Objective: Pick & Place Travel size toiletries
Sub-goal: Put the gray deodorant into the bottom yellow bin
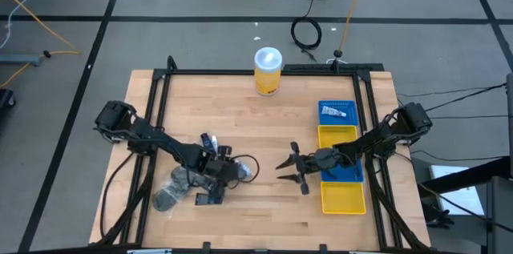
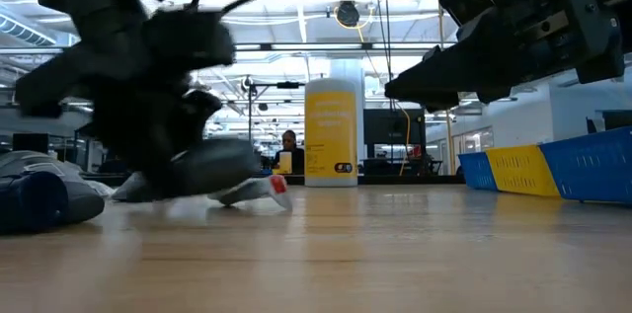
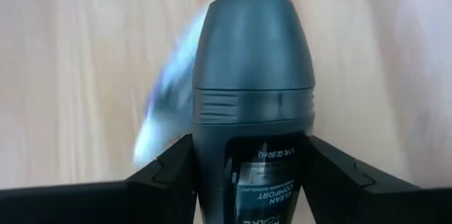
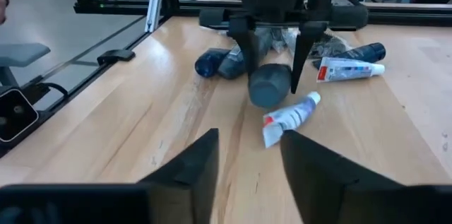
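Observation:
My left gripper (image 1: 233,171) is shut on a dark grey roll-on bottle (image 3: 251,104), which the right wrist view shows end-on (image 4: 269,85). Just behind it lies the pile of travel toiletries (image 1: 183,187): dark blue bottles (image 4: 212,61), grey pieces and a white tube with red and blue marks (image 4: 351,69). A second white tube (image 4: 288,119) lies flat on the wood right under the held bottle. My right gripper (image 4: 247,171) hangs open a short way to the right of that bottle (image 1: 291,167) and touches nothing. My left gripper pinches the roll-on bottle's body (image 3: 212,181), just below the cap, between its two fingers (image 3: 169,178), one on each side. The fingers come slanting down from the table's left. The bottle lies about level along the fingers, low over the table, with its rounded cap (image 3: 253,47) pointing toward the right gripper.
A row of blue and yellow bins (image 1: 341,137) stands at the table's right side under my right arm; the far blue one holds a blue-marked pack (image 1: 337,110). A tall yellow canister with a white lid (image 1: 268,70) stands at the far edge. A black frame (image 1: 240,71) rims the table.

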### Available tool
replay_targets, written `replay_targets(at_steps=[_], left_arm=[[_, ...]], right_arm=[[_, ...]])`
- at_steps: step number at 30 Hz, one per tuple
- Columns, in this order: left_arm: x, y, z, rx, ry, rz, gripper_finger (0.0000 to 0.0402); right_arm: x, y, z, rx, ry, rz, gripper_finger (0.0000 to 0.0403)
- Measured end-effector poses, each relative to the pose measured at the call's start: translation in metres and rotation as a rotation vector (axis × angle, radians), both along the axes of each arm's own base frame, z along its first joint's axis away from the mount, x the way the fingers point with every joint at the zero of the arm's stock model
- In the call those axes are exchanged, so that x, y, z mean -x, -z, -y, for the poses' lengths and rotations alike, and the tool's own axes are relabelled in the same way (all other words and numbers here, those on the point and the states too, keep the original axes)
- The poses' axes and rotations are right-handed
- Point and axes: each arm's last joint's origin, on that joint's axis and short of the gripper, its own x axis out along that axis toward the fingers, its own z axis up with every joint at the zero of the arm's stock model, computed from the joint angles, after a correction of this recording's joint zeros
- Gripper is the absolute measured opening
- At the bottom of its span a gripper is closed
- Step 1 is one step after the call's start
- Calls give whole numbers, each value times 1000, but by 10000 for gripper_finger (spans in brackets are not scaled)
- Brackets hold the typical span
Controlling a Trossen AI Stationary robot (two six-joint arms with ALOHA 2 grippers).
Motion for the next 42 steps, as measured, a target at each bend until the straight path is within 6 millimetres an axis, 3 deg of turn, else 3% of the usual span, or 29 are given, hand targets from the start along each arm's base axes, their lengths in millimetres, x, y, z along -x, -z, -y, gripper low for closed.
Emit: replay_targets(at_steps=[10,20,32,42], left_arm=[[-30,-15,-25,145,-102,242,195],[-42,-26,-40,191,-95,379,208],[-46,-29,-52,215,-127,419,213],[-46,-30,-52,213,-123,425,220]], right_arm=[[-24,-15,-4,213,61,-7,280],[-49,-32,13,285,113,-46,319],[-56,-35,30,130,44,-55,306],[-57,-36,37,73,77,-65,193]])
